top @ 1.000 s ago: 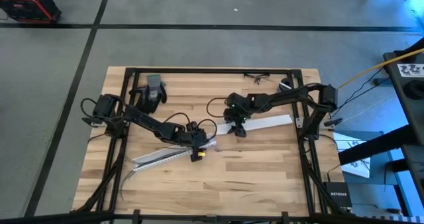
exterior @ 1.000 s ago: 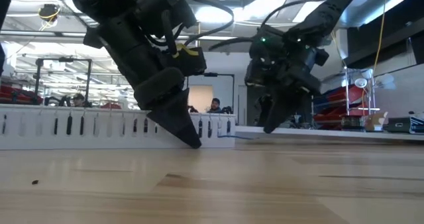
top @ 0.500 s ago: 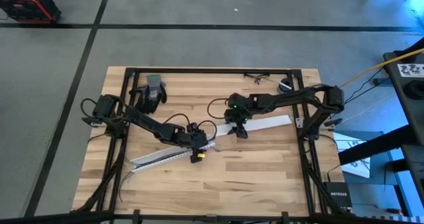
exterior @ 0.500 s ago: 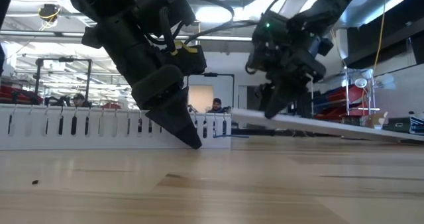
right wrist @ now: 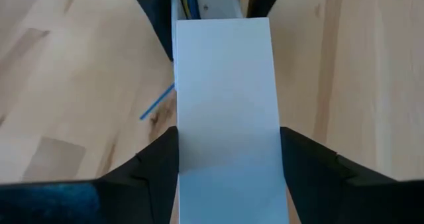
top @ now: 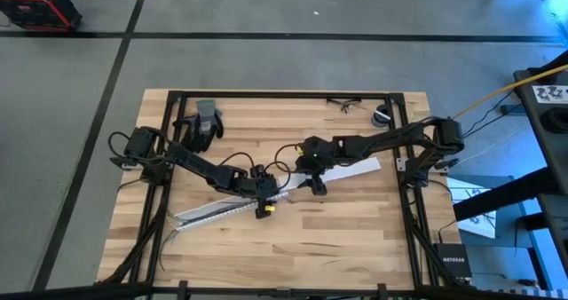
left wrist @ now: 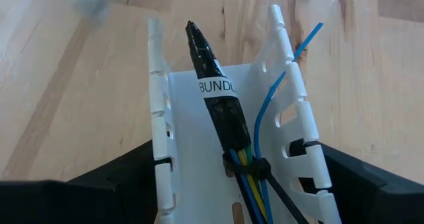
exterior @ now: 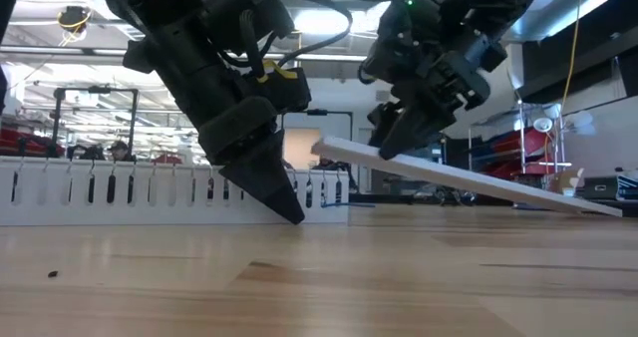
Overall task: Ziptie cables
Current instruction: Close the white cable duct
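Nearest to me, my left gripper (top: 267,199) sits low at the middle of the table (top: 355,238), its fingers (left wrist: 119,177) clamped on the outer walls of the white slotted channel (top: 226,208), which runs off to the near left. From the left wrist camera I see the cables (left wrist: 225,121) lying inside that channel between the two fingers: a dark taped bundle with a white label, a black tie around it, coloured wires beneath, and one blue wire (left wrist: 275,101) curling out over the channel wall.

Just beyond and to the right, my right gripper (top: 312,181) holds a flat white cover strip (top: 351,169) across its width, fingers (right wrist: 159,164) pressed on both edges. In the low view the strip is tilted, its left end raised over the channel's end, its right end down on the table.

At the far edge lie a grey glove (top: 206,118) and safety glasses (top: 344,105).
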Motion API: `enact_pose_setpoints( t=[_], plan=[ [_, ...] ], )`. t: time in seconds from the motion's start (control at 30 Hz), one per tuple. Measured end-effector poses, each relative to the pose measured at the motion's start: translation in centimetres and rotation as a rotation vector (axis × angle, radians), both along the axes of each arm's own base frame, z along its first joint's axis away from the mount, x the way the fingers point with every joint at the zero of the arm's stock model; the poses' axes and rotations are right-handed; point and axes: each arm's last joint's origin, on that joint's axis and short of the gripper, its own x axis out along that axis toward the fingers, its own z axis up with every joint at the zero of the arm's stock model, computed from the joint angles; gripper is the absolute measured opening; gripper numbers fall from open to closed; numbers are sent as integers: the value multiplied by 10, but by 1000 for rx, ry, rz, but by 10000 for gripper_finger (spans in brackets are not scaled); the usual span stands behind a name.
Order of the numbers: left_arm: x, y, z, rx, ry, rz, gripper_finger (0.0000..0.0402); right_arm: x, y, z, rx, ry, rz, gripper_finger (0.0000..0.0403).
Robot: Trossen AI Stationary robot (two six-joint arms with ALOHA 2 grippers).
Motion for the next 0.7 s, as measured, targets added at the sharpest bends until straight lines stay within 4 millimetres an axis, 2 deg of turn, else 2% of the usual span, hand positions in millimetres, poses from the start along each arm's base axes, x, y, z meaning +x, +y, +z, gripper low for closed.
enact_pose_setpoints(
  t=[0.23,0.4,0.5,0.7],
  plan=[
    [0,0,0,-3,-1,3,297,0,15,-3,-13,30,-7,221],
    [0,0,0,-3,-1,4,297,2,32,-8,-166,30,-18,221],
    [0,0,0,-2,-3,5,297,2,36,-9,-254,25,-33,221],
    [1,0,0,1,-9,1,297,3,35,-10,-265,23,-39,221]
  ],
)
